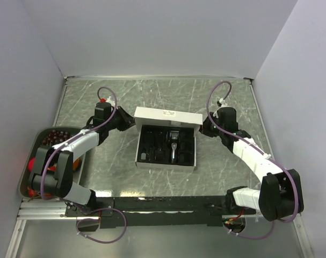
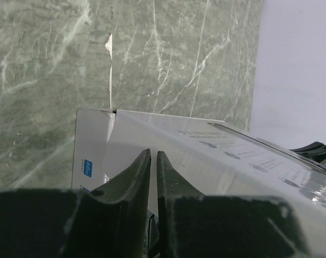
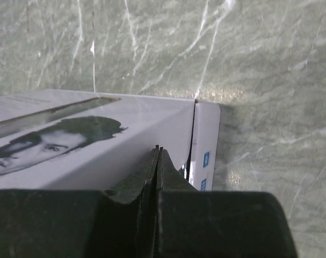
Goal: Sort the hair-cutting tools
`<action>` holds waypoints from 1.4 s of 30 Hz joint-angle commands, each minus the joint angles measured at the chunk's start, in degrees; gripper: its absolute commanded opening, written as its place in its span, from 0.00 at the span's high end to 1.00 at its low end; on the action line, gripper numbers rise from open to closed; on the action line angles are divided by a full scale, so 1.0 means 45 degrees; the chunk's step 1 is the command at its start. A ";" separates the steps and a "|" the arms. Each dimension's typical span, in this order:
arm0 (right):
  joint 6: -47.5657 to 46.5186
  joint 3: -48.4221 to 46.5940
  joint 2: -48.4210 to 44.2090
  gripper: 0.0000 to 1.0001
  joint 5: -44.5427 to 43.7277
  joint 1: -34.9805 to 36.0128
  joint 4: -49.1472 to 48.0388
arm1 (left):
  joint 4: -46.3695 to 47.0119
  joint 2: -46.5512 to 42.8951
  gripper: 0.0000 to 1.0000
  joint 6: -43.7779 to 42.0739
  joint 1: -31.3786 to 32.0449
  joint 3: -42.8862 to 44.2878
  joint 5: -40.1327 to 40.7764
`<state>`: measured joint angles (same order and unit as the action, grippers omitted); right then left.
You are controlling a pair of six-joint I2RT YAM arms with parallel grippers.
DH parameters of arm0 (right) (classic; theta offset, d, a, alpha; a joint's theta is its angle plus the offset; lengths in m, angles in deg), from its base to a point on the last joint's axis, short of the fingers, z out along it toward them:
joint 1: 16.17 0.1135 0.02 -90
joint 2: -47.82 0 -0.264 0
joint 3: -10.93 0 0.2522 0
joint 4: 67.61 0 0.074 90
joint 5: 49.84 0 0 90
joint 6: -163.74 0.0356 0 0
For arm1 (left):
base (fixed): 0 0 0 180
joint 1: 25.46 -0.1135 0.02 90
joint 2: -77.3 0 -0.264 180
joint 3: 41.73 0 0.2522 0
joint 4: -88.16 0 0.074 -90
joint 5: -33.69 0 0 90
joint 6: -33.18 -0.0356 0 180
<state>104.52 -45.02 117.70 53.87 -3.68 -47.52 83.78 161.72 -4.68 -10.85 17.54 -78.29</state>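
Note:
The white box point(image 1: 168, 115) lies open mid-table, its lid raised at the back. Its black insert point(image 1: 152, 146) holds the black-and-silver hair clipper point(image 1: 174, 146); the other dark pieces in the compartments are too dim to tell apart. My left gripper point(image 1: 131, 123) sits at the lid's left end. In the left wrist view its fingertips point(image 2: 153, 152) stand a hairline apart against the white lid point(image 2: 205, 161), nothing visible between them. My right gripper point(image 1: 204, 128) is at the lid's right end, its fingertips point(image 3: 158, 147) pressed together against the printed face side point(image 3: 87, 145).
A grey tray point(image 1: 27, 161) of fruit with dark grapes point(image 1: 55, 135) and a red fruit point(image 1: 32, 163) stands at the left edge, under the left arm. White walls close in the marbled table point(image 1: 152, 91) at the left, back and right.

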 commanded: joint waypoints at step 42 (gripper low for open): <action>-0.0103 0.1955 -0.2987 0.98 -0.2050 0.0974 0.1169 | -0.0638 -0.3231 0.86 -0.0160 0.0991 -0.3063 0.2514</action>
<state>104.11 -36.65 109.33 49.20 -0.51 -44.50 82.54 152.02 -5.95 -6.96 5.43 -73.55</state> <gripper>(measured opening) 0.023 0.135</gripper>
